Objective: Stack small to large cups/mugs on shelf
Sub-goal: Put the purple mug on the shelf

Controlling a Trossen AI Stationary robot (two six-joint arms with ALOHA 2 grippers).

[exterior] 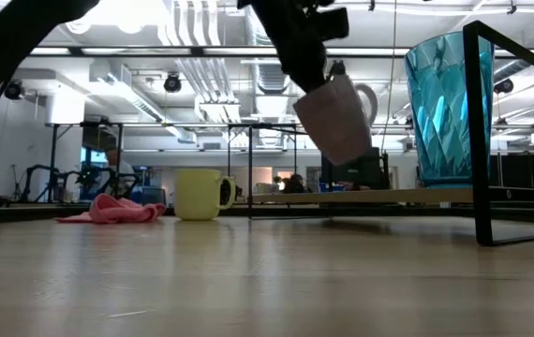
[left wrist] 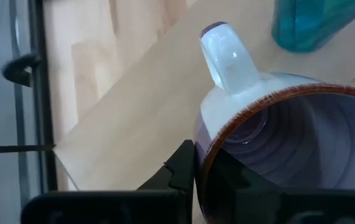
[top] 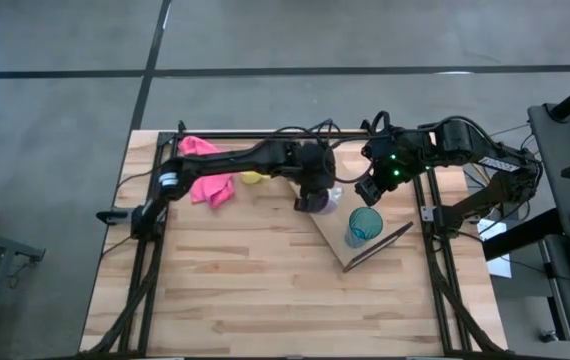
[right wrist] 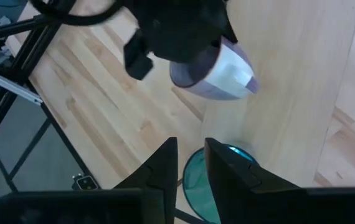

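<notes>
Left end effector (top: 315,192) grips the purple mug (top: 317,200) by its rim, one finger inside and one outside, and holds it in the air, tilted, with the pale handle pointing away from the wrist. Below it lies the shelf (top: 337,238), a light-brown board with a thin black wire frame resting on the worktop (top: 245,290). In the low view the purple mug (exterior: 340,117) hangs clear above the board, touching nothing.

Just beyond the held mug, on the shelf, stands the teal cup (top: 363,226), upright and empty. It is the only cup on the shelf.

To the left of the left end effector, near the far edge of the worktop, the yellow mug (exterior: 200,194) stands on the bare wood beside the pink cloth (exterior: 112,210). It has not been moved to the shelf.

Right end effector (top: 373,190) hovers close by, beside the held mug and over the teal cup. Its fingers stand a little apart with nothing between them.

As a judgement, the task is at an early to middle stage: one cup is on the shelf, the purple mug is being carried towards it, and the yellow mug is left to fetch. No cups are nested yet, so all the stacking remains.
</notes>
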